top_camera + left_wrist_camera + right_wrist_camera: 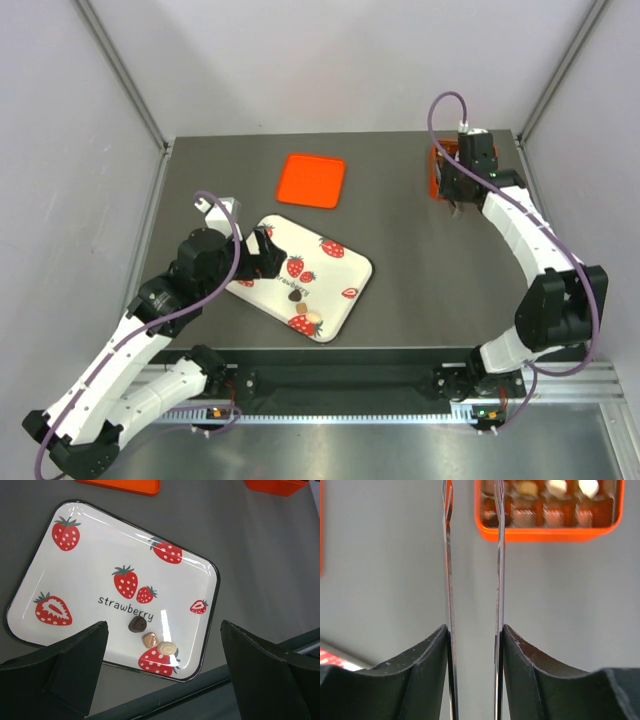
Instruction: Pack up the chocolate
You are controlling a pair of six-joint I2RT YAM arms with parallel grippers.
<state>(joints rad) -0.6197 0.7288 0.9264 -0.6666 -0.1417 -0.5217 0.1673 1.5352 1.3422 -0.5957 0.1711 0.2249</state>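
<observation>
Three chocolates lie on the white strawberry tray (45,575) near its front corner: dark brown (137,624), light brown (150,639) and cream (167,648). They also show in the top view (296,295). My left gripper (165,675) is wide open and empty above the tray's near edge; in the top view it (262,255) sits over the tray's left side. My right gripper (474,630) is shut on metal tweezers (449,580). Their thin blades stand apart with nothing between them. The tips reach the near left corner of the orange box (550,532), which holds several chocolates in compartments.
A flat orange lid (312,180) lies on the table behind the tray. The orange box (436,170) sits at the back right, partly hidden by my right gripper (460,195). The table's front edge and a black rail run just below the tray (330,350).
</observation>
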